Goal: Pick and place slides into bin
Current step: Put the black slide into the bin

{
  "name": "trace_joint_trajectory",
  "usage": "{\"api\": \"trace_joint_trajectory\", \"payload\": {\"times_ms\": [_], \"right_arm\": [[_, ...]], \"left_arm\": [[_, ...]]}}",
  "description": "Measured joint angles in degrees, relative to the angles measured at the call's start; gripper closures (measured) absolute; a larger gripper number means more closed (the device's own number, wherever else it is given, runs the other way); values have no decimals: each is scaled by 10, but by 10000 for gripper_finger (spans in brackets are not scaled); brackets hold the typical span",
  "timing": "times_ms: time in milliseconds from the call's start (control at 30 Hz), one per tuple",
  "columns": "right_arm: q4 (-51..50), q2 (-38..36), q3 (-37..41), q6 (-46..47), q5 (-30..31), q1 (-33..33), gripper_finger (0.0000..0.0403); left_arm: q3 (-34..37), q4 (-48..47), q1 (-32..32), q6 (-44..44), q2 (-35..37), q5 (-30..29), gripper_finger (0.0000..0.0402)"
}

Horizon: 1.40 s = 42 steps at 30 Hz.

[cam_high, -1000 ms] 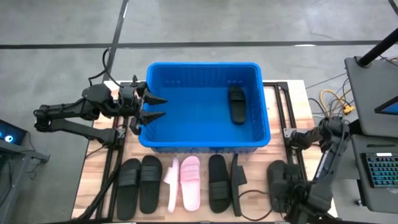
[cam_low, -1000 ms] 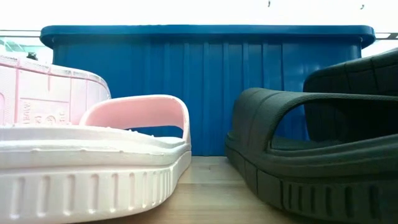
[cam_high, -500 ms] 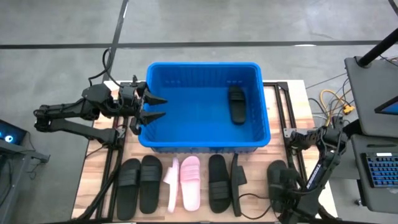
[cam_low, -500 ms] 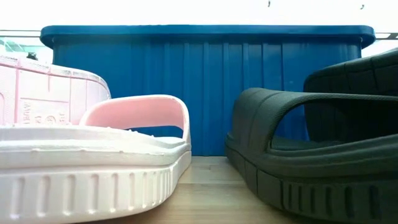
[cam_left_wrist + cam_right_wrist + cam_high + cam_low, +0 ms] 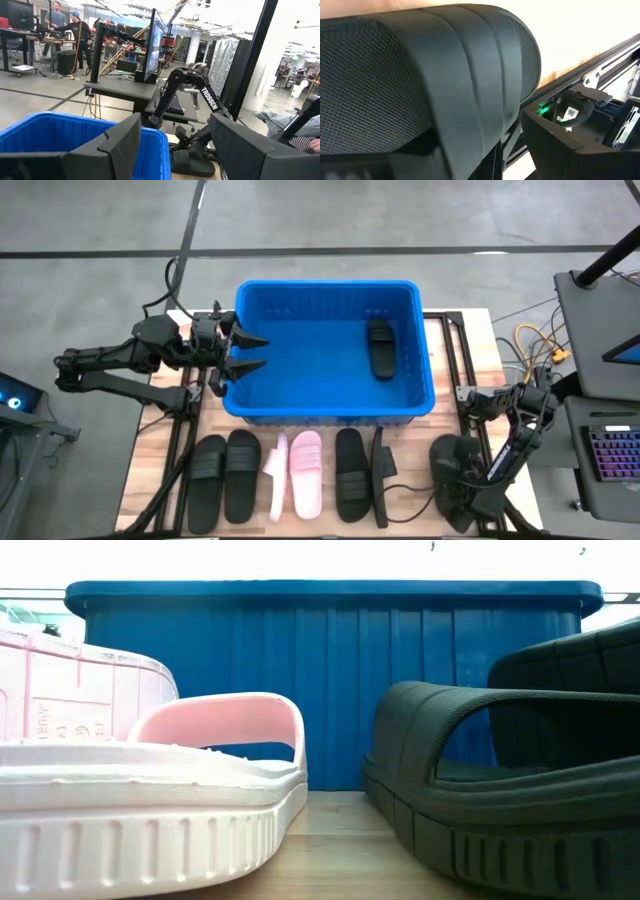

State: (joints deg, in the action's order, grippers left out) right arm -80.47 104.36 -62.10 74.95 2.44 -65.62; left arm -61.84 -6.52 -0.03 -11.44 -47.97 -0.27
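The blue bin point(image 5: 325, 405) stands mid-table with one black slide point(image 5: 380, 348) lying in it. Along the near edge lie several slides in a row: black ones point(image 5: 225, 475), two pink ones point(image 5: 295, 473) and further black ones point(image 5: 352, 475). One more black slide point(image 5: 445, 458) lies near the table's right near corner. My right gripper point(image 5: 458, 485) is tipped down over this slide, open, and the slide's strap point(image 5: 435, 75) fills its wrist view between the fingers. My left gripper point(image 5: 255, 352) hangs open and level over the bin's left rim. My right gripper comes slanting down from above onto the black slide's strap point(image 5: 485, 90). A finger point(image 5: 560, 150) stands beside the strap. Whether the fingers touch the slide I cannot tell. The slide lies flat on the table.
A black cord loop point(image 5: 405, 502) lies on the table between the row and the right-hand slide. Metal rails point(image 5: 465, 370) run along the table's sides. A keyboard point(image 5: 610, 455) and cables sit off the right edge. People stand far off in the room point(image 5: 65, 25).
My right gripper has gone down toward the black slide at the right near corner and tipped further downward. The slides and the bin have stayed put.
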Motion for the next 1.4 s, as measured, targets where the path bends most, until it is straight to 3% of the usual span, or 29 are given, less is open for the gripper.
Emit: {"api": "trace_joint_trajectory", "payload": {"times_ms": [67, 267, 500, 700, 967, 1133, 1267, 1400], "right_arm": [[0, 0, 1, -7, -12, 2, 235], [-6, 0, -16, -41, -43, 2, 377], [-21, -11, -63, -80, -61, 10, 392], [-32, -61, -106, -30, -44, 15, 393], [-50, -162, -142, 67, 76, 30, 394], [-40, -235, -161, 104, 203, 55, 394], [-12, -288, -175, 80, 320, 79, 394], [33, -335, -183, -2, 438, 111, 394]], "left_arm": [[0, 0, 0, -1, 0, 0, 179], [0, 0, 0, -1, 1, 0, 179], [0, 0, 0, -1, 0, 0, 179], [0, 0, 0, -2, 0, 0, 179], [0, 1, 0, -2, -2, 0, 179], [0, 0, 0, -2, -4, 0, 179], [0, 0, 0, -2, -4, 0, 179], [0, 1, 0, -2, -3, 0, 179]]}}
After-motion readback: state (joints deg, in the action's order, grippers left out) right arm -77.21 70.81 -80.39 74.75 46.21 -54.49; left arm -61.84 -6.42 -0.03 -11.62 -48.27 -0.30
